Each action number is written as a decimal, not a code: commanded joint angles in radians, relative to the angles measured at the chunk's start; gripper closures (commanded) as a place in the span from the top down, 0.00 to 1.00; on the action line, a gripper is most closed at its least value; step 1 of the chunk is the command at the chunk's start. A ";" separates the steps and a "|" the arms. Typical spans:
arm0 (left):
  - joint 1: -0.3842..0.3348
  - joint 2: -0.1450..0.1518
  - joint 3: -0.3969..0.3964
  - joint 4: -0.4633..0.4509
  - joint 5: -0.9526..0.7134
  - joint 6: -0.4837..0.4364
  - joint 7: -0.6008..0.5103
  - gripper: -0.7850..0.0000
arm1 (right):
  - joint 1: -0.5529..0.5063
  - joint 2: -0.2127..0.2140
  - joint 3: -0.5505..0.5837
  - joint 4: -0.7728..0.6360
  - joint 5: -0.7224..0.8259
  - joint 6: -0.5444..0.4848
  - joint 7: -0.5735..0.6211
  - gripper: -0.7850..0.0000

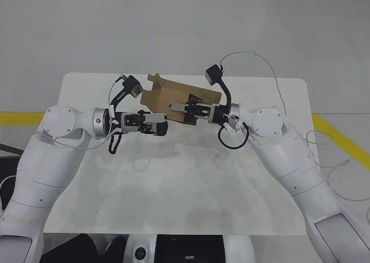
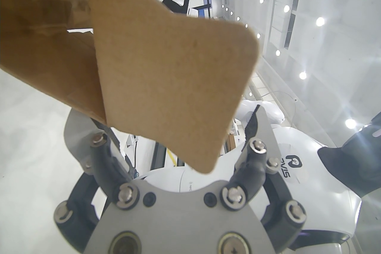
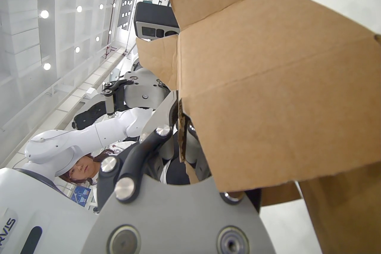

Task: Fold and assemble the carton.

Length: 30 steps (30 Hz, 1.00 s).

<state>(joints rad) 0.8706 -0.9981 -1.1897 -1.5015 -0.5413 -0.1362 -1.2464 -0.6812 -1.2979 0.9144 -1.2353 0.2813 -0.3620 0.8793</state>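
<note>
One carton (image 1: 171, 97) hangs in the air over the far middle of the white worktop (image 1: 191, 191), part-folded, with loose flaps sticking out at its ends. The right claw (image 3: 181, 133) is clamped on a cardboard edge and looks to bear the whole weight. The left claw (image 2: 178, 130) has its jaws wide apart, with a round-cornered flap (image 2: 166, 76) lying between them unpinched.

The likely risks: held by a single edge, the carton could swing or slide out of the right claw if the left one pushes hard on the flap. If the left claw closes away from the crease line, the flap may buckle or fold the wrong way. The two claws sit near each other, so a clumsy push could knock them together.

Count: one carton, two claws, one worktop; the flaps are too hidden to count
</note>
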 commanded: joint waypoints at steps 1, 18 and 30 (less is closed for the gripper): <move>0.000 0.000 0.000 0.000 0.000 0.002 -0.001 1.00 | 0.000 -0.001 -0.001 0.002 0.000 -0.001 0.001 0.00; 0.004 0.012 -0.060 0.039 0.024 -0.018 0.013 1.00 | -0.014 0.022 0.104 0.029 0.045 0.028 0.089 0.00; -0.006 0.022 -0.072 0.127 0.184 0.001 0.105 1.00 | -0.079 0.058 0.202 -0.053 0.117 0.051 0.264 0.00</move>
<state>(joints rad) 0.8687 -0.9743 -1.2753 -1.3794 -0.3683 -0.1382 -1.1435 -0.7544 -1.2420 1.1089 -1.2783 0.3891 -0.3105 1.1335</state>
